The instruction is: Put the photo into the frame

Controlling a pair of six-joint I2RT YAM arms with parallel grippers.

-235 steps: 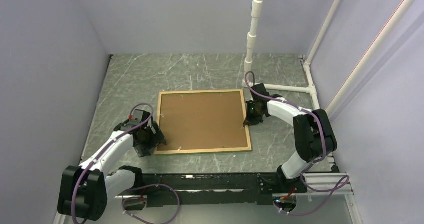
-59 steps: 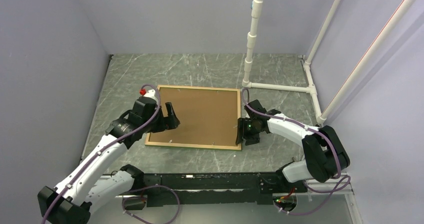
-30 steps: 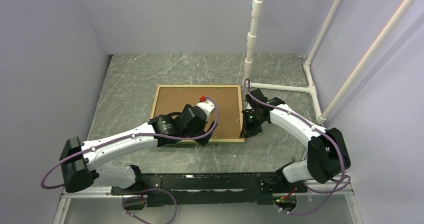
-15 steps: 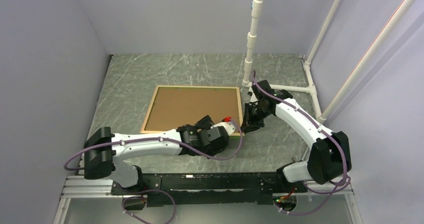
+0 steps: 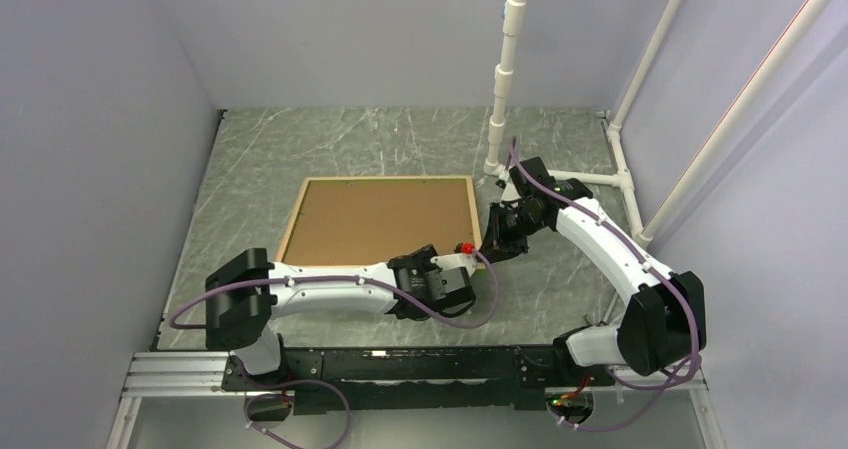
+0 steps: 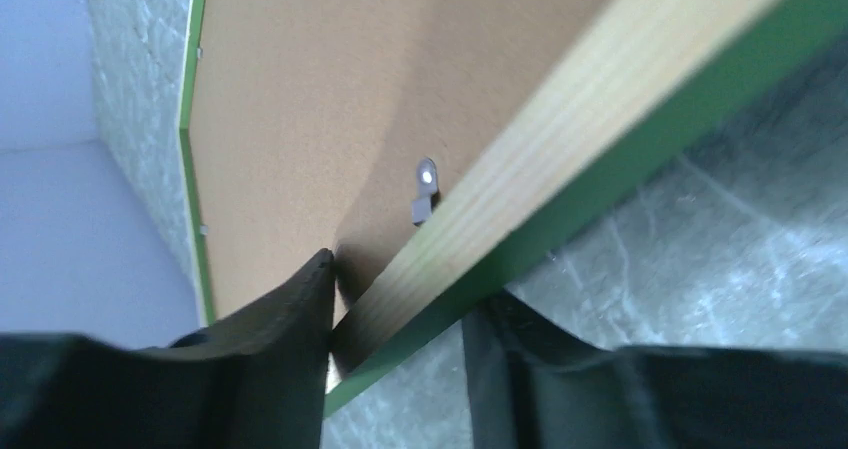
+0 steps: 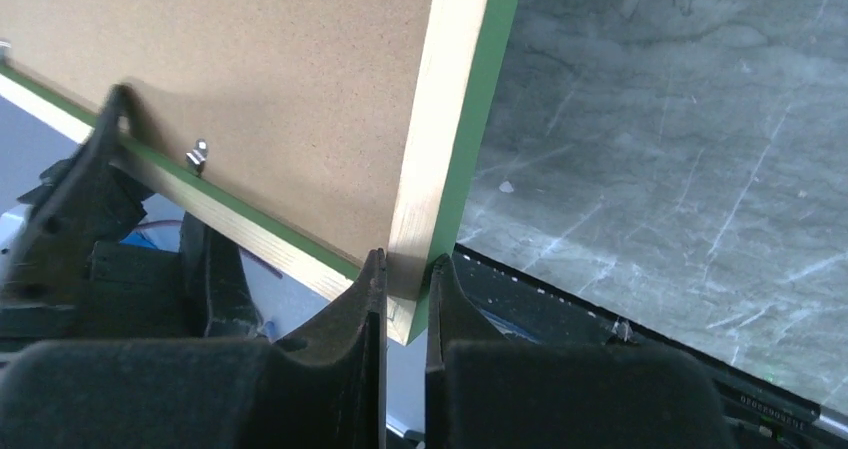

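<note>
Frame (image 5: 385, 178), backing board (image 5: 375, 219) fitted; left jaws clamped on near rail, right jaws on side rail, likely for two-armed lifting.

The top view looks steeply down from above and behind the arm bases at 6 o'clock, over the whole tabletop (image 5: 300, 139). Both wrist views sit very close, sharing the frame (image 5: 385, 178) at its 4 o'clock corner.
</note>
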